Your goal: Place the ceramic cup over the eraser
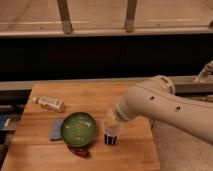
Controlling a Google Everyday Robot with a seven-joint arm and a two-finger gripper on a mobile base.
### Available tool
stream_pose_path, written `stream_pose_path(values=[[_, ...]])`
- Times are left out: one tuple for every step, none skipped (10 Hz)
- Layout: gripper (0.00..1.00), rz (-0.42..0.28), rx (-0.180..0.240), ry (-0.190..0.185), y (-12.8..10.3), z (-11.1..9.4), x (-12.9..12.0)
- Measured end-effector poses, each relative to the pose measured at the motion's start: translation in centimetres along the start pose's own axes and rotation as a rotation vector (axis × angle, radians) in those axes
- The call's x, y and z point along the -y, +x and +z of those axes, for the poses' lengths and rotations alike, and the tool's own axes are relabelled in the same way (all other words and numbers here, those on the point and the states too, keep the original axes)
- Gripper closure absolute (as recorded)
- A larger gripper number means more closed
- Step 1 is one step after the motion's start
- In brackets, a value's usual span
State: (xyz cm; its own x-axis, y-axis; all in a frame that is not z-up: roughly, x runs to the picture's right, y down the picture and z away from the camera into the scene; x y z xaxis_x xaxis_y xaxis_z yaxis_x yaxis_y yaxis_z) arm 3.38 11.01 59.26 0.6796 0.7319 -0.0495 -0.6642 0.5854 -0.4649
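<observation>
The whitish ceramic cup (113,128) is held in my gripper (112,121), which reaches in from the right on the big white arm. The cup hangs mouth-down right over the eraser (110,140), a small black block with white stripes on the wooden table (40,152). Only the eraser's lower part shows below the cup's rim. The gripper is shut on the cup, just right of the green bowl.
A green bowl (78,128) stands left of the eraser. A flat blue pad (55,130) lies at the bowl's left, a dark red object (79,150) at its front. A white labelled bottle (49,103) lies at the back left. The table's right edge is close to the eraser.
</observation>
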Motion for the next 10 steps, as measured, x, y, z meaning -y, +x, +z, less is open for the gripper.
stream_pose_path(values=[[1.00,-0.003,0.002,-0.008,0.0,0.2,-0.3],[1.00,-0.005,0.003,-0.013,0.0,0.3,-0.4],[1.00,-0.004,0.005,-0.021,0.1,0.6,-0.6],[1.00,-0.004,0.005,-0.029,0.2,0.9,-0.7],[1.00,-0.003,0.003,-0.037,0.4,1.3,-0.8],[1.00,-0.003,0.003,-0.042,0.4,1.5,-0.9],[1.00,-0.003,-0.001,-0.051,0.5,2.0,-1.0],[1.00,-0.005,-0.007,-0.055,0.5,2.3,-1.0],[1.00,-0.006,-0.021,-0.058,0.5,2.9,-1.1],[1.00,-0.009,-0.037,-0.061,0.4,3.4,-1.3]])
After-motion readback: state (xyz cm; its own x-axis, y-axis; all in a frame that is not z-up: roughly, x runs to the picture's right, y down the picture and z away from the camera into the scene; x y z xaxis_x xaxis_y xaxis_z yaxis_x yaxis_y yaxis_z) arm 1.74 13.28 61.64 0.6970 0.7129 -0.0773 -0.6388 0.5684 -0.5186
